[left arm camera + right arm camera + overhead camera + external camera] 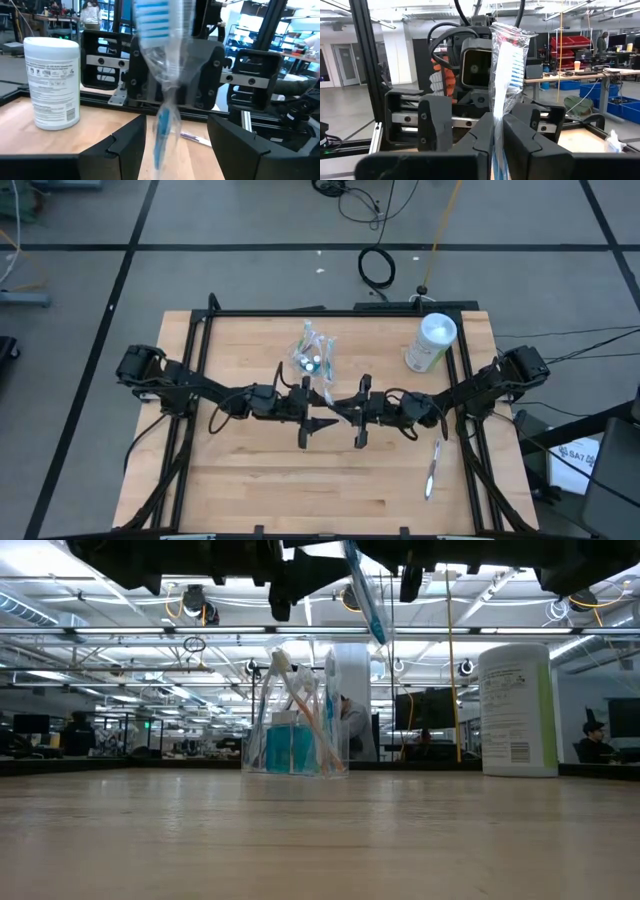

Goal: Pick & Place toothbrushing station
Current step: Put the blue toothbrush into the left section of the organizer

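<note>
Now right gripper [497, 142] jaws clamp wrapped toothbrush [506, 75] upright — cup [308, 361] just behind; left gripper [175, 142] jaws open.

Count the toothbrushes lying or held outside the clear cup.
2. One wrapped toothbrush is pinched upright in the right gripper, above mid-table, facing the open left gripper. A loose toothbrush lies flat near the table's right front edge. The rest are in the cup.
</note>
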### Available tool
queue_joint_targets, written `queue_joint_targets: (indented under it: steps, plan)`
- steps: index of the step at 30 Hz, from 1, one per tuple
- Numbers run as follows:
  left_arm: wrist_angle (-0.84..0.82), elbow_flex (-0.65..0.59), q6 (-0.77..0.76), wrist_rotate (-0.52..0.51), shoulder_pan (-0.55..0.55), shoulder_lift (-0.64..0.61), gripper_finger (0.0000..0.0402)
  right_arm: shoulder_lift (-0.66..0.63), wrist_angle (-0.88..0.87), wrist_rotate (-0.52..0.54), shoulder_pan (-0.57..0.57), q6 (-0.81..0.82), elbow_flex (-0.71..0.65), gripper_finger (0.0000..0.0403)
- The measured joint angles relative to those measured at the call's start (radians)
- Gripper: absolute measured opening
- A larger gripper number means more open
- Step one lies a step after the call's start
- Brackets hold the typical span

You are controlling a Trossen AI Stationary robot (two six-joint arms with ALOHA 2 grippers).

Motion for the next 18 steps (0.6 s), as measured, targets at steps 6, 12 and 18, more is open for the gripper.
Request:
queue_joint_targets:
  steps: [6,12,18]
  plan:
    - [-0.005,0.0,0.0,0.007,0.01,0.0,0.0181,0.0,-0.001,0.0,0.0,0.0,0.0,0.0017]
    - [-0.023,0.0,-0.004,0.027,0.021,0.0,0.0106,0.0,-0.004,0.0,0.0,0.0,0.0,0.0022]
    - [-0.027,0.0,-0.006,0.027,0.028,0.0,0.0055,0.0,-0.013,0.0,0.0,0.0,0.0,0.002]
